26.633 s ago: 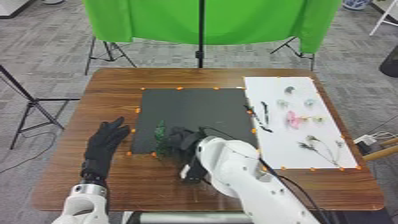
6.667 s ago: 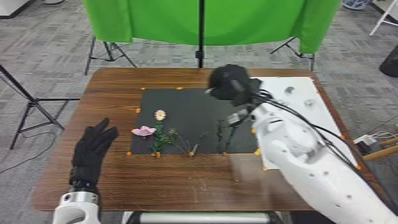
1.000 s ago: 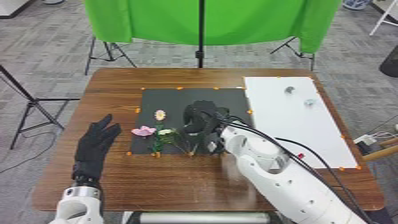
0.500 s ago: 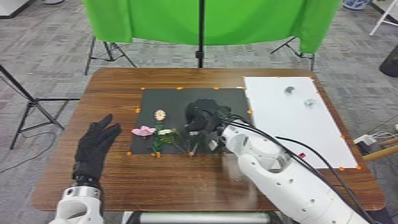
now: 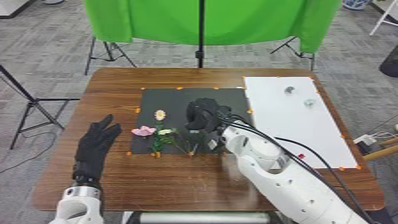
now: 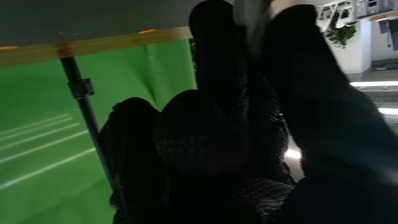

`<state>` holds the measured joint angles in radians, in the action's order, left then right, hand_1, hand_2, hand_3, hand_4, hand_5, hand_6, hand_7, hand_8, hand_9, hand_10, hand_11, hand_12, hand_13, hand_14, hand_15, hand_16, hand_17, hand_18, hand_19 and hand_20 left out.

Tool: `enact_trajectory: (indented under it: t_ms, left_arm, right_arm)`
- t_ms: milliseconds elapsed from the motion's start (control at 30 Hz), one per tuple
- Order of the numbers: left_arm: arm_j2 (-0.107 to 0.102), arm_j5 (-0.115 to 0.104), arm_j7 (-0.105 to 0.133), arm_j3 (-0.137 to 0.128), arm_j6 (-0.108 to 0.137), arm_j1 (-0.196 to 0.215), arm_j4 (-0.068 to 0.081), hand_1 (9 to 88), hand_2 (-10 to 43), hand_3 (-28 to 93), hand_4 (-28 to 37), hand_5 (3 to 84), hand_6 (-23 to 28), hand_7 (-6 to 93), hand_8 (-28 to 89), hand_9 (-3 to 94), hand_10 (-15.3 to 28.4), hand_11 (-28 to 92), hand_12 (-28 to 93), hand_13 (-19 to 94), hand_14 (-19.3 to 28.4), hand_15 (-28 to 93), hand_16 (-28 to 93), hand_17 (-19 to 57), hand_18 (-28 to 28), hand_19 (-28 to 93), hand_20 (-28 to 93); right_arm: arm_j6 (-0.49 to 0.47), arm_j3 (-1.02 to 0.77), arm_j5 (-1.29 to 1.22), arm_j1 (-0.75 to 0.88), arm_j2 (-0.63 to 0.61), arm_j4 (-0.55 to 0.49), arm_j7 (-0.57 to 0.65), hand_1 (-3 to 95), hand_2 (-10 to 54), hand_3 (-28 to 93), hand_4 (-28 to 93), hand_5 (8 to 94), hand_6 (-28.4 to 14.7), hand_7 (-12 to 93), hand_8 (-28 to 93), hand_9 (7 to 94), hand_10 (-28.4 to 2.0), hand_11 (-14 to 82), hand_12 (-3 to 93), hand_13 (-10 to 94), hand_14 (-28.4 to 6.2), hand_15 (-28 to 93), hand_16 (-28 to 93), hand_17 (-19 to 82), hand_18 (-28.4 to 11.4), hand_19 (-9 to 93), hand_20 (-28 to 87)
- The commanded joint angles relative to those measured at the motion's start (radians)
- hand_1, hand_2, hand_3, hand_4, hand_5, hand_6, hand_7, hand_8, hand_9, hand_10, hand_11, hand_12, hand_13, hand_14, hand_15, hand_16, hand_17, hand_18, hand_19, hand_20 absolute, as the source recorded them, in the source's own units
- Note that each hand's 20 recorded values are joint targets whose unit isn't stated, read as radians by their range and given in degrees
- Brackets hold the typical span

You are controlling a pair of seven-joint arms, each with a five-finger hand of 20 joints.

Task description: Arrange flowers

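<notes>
Green cloth [image 5: 213, 22] hangs behind the table [image 5: 169, 185], on a patterned grey floor [image 5: 53, 50]. By my judgement the arranging is well along, though unfinished. On the dark board [image 5: 187, 97], the peach flower [image 5: 160, 114] stands highest in its cluster, with the pink flower [image 5: 143, 131] and white flower [image 5: 165, 132] below it, side by side over green leaves [image 5: 157, 144]; thin stems [image 5: 190, 148] lie just beside them. The right hand [image 5: 204, 111] is over the board, and its finger and thumb are clamped on a pale thing [image 6: 254, 25] — likely another piece of the arrangement, too blurred to name. The left hand [image 5: 95, 144] lies by the board, fingers straight and apart. Two small grey flowers [image 5: 309, 103] on the white sheet [image 5: 275, 120] probably have yet to be placed — perhaps the red thing [image 5: 301, 156] too. Orange tape [image 5: 179, 88] marks the board's edges, and the wooden surface catches a soft shine.
</notes>
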<state>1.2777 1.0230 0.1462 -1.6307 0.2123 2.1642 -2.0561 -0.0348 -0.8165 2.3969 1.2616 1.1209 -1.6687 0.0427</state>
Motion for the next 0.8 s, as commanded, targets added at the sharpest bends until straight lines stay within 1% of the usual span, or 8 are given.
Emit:
enact_trajectory:
  t_ms: [33, 67, 100, 200, 400, 600, 700, 800]
  left_arm:
    - [0.003, 0.007, -0.011, -0.001, -0.011, 0.015, 0.001, 17.6, 1.2, 64, -28.3, 41.8, 2.4, 7.4, -6, 44.1, 12.1, 14, 15, 34, 14.6, 10, 4, 6.0, 12.2, 5, 19]
    - [0.003, 0.005, -0.012, -0.001, -0.011, 0.014, 0.002, 17.6, 1.2, 64, -28.3, 41.8, 2.5, 7.4, -6, 44.1, 12.0, 14, 15, 34, 14.6, 10, 4, 6.0, 12.2, 5, 19]
    - [0.002, 0.005, -0.012, -0.001, -0.011, 0.016, 0.001, 17.6, 1.3, 64, -28.3, 41.8, 2.5, 7.3, -6, 44.1, 12.0, 14, 15, 34, 14.6, 10, 4, 6.0, 12.2, 5, 19]
    - [0.002, 0.006, -0.013, -0.001, -0.011, 0.017, 0.000, 17.5, 1.2, 64, -28.3, 41.9, 2.5, 7.3, -6, 44.1, 12.1, 14, 15, 34, 14.6, 10, 4, 6.0, 12.2, 5, 19]
    - [0.006, 0.007, -0.005, -0.001, -0.008, 0.017, -0.002, 17.6, 1.3, 64, -28.3, 41.8, 2.5, 7.3, -6, 44.1, 12.1, 14, 15, 34, 14.7, 10, 4, 5.9, 12.2, 5, 19]
    - [0.005, 0.004, 0.000, -0.005, -0.002, 0.024, -0.004, 17.5, 1.2, 64, -28.3, 41.8, 2.4, 7.3, -6, 44.1, 12.1, 14, 15, 34, 14.6, 10, 4, 5.9, 12.2, 5, 19]
    - [0.003, -0.002, 0.013, -0.005, 0.003, 0.025, -0.002, 17.5, 1.2, 64, -28.3, 41.8, 2.4, 7.3, -6, 44.1, 12.1, 14, 15, 34, 14.7, 10, 4, 5.9, 12.2, 5, 19]
    - [0.002, -0.002, 0.020, -0.003, 0.005, 0.026, -0.002, 17.3, 1.1, 65, -28.3, 41.9, 2.5, 7.3, -6, 44.1, 12.1, 14, 15, 34, 14.6, 10, 4, 5.9, 12.2, 5, 19]
  right_arm:
    - [-0.013, -0.007, -0.031, 0.006, -0.008, -0.012, 0.003, 49.8, -9.5, 51, -12, 75.5, 0.9, 24, 7, 84.1, -12.3, 23.8, 24.1, 88, -2.6, 63, 36, 65, -11.5, 93, 65]
    - [-0.020, -0.011, -0.031, 0.007, -0.007, -0.014, 0.004, 45.8, -9.1, 54, -13, 74.8, 0.8, 23, 7, 83.8, -12.5, 23.7, 24.0, 88, -2.8, 63, 36, 65, -11.6, 93, 65]
    - [-0.022, -0.011, -0.019, 0.008, -0.007, -0.013, 0.003, 41.4, -8.0, 56, -12, 74.3, 1.0, 22, -1, 83.6, -12.8, 23.5, 23.9, 88, -3.0, 63, 36, 64, -11.8, 93, 64]
    - [-0.030, -0.015, -0.018, 0.009, -0.007, -0.013, 0.004, 38.0, -6.7, 57, -12, 73.2, 1.3, 22, -10, 83.4, -13.2, 23.3, 23.6, 88, -3.5, 63, 35, 64, -12.1, 93, 64]
    - [-0.025, -0.060, -0.018, -0.004, -0.014, -0.035, 0.022, 35.6, -7.2, 59, -12, 72.8, 1.2, 22, -10, 82.9, -13.5, 22.9, 23.4, 88, -3.7, 63, 35, 63, -12.5, 93, 64]
    - [0.120, -0.222, -0.034, -0.014, -0.113, -0.119, 0.129, 32.6, -8.4, 63, -12, 69.7, 0.9, 21, -10, 78.8, -14.2, 20.7, 22.6, 86, -4.7, 62, 35, 61, -13.1, 93, 63]
    - [0.139, -0.298, 0.002, -0.027, -0.160, -0.092, 0.201, 32.8, -9.1, 64, -13, 68.5, 0.7, 21, -10, 76.5, -14.3, 19.9, 22.5, 84, -5.2, 62, 35, 60, -13.1, 93, 62]
    - [-0.116, -0.374, 0.047, -0.066, -0.164, -0.053, 0.314, 32.5, -9.4, 64, -13, 64.2, -0.3, 17, -8, 71.6, -15.0, 15.9, 21.6, 82, -6.1, 63, 35, 59, -13.5, 93, 62]
